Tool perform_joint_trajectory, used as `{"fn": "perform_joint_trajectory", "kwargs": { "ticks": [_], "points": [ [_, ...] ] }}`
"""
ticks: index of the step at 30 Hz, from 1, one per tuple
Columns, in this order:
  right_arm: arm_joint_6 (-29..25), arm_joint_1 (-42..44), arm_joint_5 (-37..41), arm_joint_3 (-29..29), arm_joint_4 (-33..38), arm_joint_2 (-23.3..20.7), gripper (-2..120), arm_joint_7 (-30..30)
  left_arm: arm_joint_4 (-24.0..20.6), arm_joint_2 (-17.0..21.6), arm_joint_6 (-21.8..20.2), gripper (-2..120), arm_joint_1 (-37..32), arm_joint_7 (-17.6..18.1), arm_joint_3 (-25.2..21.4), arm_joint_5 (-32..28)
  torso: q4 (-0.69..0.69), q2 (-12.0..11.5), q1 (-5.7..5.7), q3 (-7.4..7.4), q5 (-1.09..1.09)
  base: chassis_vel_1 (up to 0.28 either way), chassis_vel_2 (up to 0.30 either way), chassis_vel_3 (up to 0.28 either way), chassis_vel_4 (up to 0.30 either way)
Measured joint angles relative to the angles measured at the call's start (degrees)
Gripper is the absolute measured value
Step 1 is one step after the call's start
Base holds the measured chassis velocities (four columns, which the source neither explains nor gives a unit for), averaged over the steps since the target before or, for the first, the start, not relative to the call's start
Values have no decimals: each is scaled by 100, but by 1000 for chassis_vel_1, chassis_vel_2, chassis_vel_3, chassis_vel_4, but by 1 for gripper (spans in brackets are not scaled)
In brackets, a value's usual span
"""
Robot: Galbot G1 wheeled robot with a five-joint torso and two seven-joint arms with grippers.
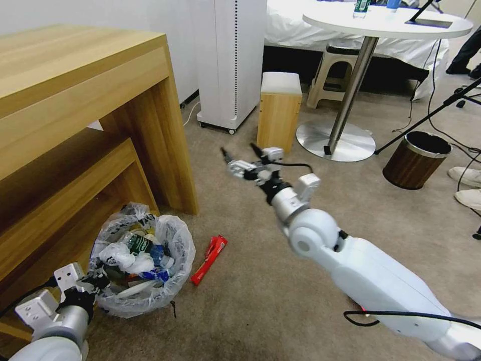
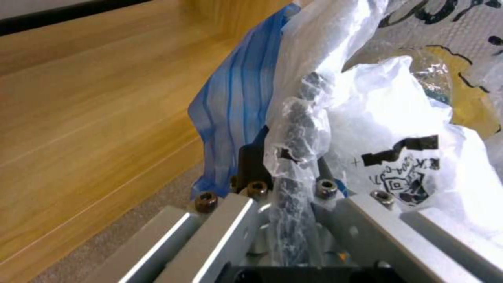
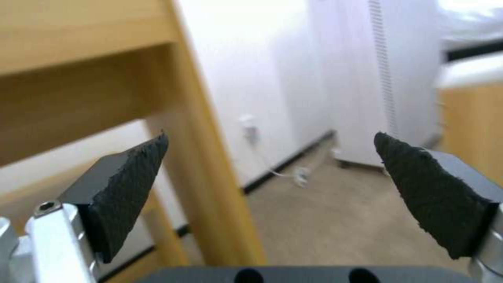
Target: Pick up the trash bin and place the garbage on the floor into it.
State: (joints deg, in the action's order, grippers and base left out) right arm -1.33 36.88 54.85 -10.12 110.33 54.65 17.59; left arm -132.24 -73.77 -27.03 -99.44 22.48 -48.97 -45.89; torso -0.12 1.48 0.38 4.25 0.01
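Head view: near left, on beige short-pile floor (image 1: 260, 281), small round trash bin (image 1: 143, 260) lined with crinkly translucent bag, standing just beside the leg of a pale wood-grain desk (image 1: 75, 100) and heaped with crumpled white papers, a blue-white wrapper and a green bottle; left gripper (image 1: 97, 281) pressed to the bin's near-left rim, clenched on bag and rim; long flat red packet (image 1: 209, 259) lying on the carpet just right of the bin, apart from it; right gripper (image 1: 239, 153) raised mid-scene above bare carpet, black fingers spread, nothing between them; farther off, a white ribbed appliance (image 1: 230, 60), a small wooden stool (image 1: 278, 110), a round white table (image 1: 386, 22) on a chrome disc base, and at far right a brown wood-grain bin (image 1: 416, 160) with silver rim. Left wrist view: close up, bag film (image 2: 367, 129) wrinkled and glossy with black printed lettering, bunched and pinched between the metal fingers (image 2: 230, 220) alongside a dark rim edge, a blue-striped wrapper (image 2: 235, 114) draped over that rim, smooth desk panel behind. Right wrist view: two pointed, rough-textured black pads (image 3: 131, 184) held wide apart and bare, desk leg, white wall and carpet beyond
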Motion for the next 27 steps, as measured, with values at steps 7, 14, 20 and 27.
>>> {"fn": "perform_joint_trajectory", "kwargs": {
  "ticks": [7,14,20,27],
  "points": [
    [305,772,237,521,-168,-132,100,412,2,1,3,0,-1,-2,13,4,-2,0,-1,0,0,0,0,0,0],
    [638,1034,586,603,-652,214,100,906,22,-59,8,0,-15,-16,34,42,-2,0,-1,0,-2,0,0,0,0],
    [974,527,1050,268,-1439,1061,100,1418,21,-103,14,0,-45,-21,6,47,0,0,-1,1,0,0,0,0,0],
    [1250,-38,1411,-17,-2817,2154,100,1945,20,-198,28,0,-91,-21,-13,88,2,0,0,1,-3,0,0,0,0]
  ]
}}
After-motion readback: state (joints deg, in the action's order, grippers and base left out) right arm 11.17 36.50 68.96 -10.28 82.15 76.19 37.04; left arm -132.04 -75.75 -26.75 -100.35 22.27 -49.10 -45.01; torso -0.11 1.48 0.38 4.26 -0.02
